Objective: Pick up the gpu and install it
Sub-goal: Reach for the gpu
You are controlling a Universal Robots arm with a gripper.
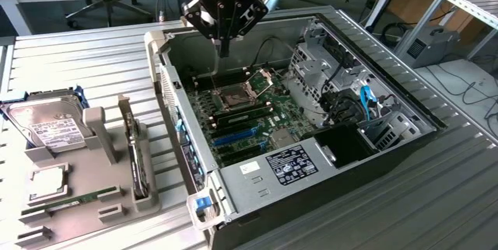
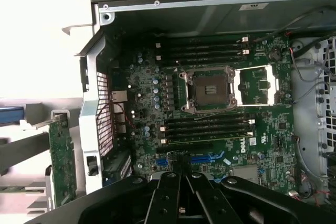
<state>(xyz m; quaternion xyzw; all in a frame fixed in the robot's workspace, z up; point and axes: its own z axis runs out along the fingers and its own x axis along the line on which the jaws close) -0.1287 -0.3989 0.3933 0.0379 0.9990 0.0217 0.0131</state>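
Note:
The gpu (image 1: 137,155) stands on its edge in a grey holder (image 1: 100,136) on the table, at the exterior view's left of the open computer case (image 1: 404,123). In the wrist view the gpu (image 2: 62,161) appears as a green card seen edge-on outside the case wall. My gripper (image 1: 224,52) hangs above the far end of the case, over the motherboard (image 1: 269,113), well away from the gpu. Its fingers (image 2: 169,182) are shut together with nothing between them, pointing down towards the motherboard.
The holder also carries a silver hard drive (image 1: 45,125), a square processor (image 1: 48,181) and a long memory stick (image 1: 74,199). Inside the case are an empty processor socket (image 1: 233,95), cables (image 1: 365,99) and a power supply (image 1: 292,165). Desks and chairs stand behind.

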